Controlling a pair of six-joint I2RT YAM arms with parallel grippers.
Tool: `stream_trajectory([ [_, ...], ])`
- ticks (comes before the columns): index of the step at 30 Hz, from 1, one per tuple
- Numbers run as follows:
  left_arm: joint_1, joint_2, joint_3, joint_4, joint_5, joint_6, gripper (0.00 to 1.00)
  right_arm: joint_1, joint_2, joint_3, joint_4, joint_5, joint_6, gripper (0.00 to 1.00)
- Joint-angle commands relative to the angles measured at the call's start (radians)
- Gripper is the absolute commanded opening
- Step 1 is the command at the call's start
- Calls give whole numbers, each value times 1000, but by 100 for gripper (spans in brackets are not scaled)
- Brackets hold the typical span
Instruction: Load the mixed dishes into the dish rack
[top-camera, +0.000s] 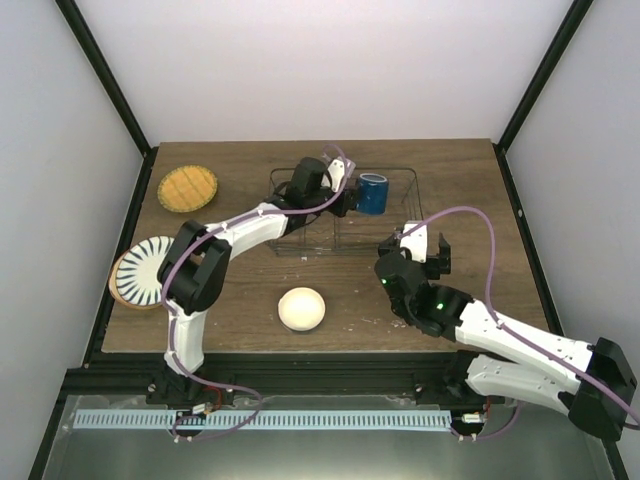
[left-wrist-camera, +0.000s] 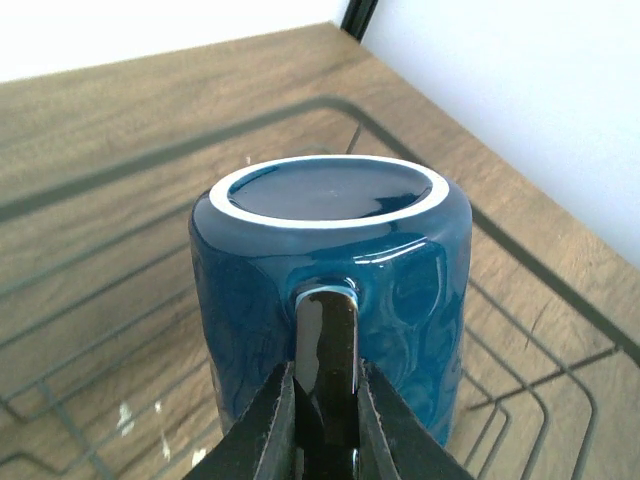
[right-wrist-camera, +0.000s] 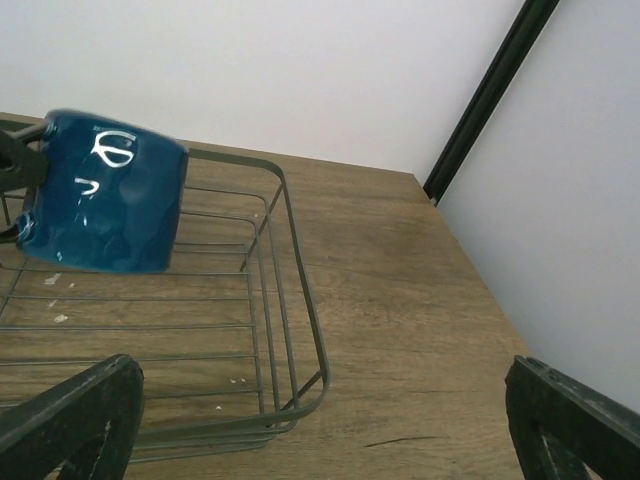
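Mixed dishes: small cream bowl (top-camera: 302, 308) on tabletop (top-camera: 455, 185), front centre. Right hand (top-camera: 413, 244), fingers wide apart, empty, beside dish rack (top-camera: 310, 235). Striped plate (top-camera: 148, 268) overlapping tan plate (top-camera: 122, 293), left edge. Dark blue cup (top-camera: 374, 193), inverted over the rack's right end, handle clamped by left hand (left-wrist-camera: 325, 430). Orange-yellow plate (top-camera: 187, 187), far left.

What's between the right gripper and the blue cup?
Only the dish rack's wire end wall: the right gripper sits outside it, the blue cup hangs over the rack. The right wrist view shows this.
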Motion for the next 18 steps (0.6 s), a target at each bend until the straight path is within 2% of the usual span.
stream_trajectory([
  [1,-29,16,48,220,-80,28,0,-1,-27,48,-67,39,68,100],
  [7,-73,57,21,331,-176,31,0,-1,-24,48,-67,43,72,100],
  [12,-130,92,21,381,-291,89,0,-1,-24,52,-64,40,70,100],
  [18,-143,149,49,434,-312,97,0,-1,-31,49,-61,38,67,100],
])
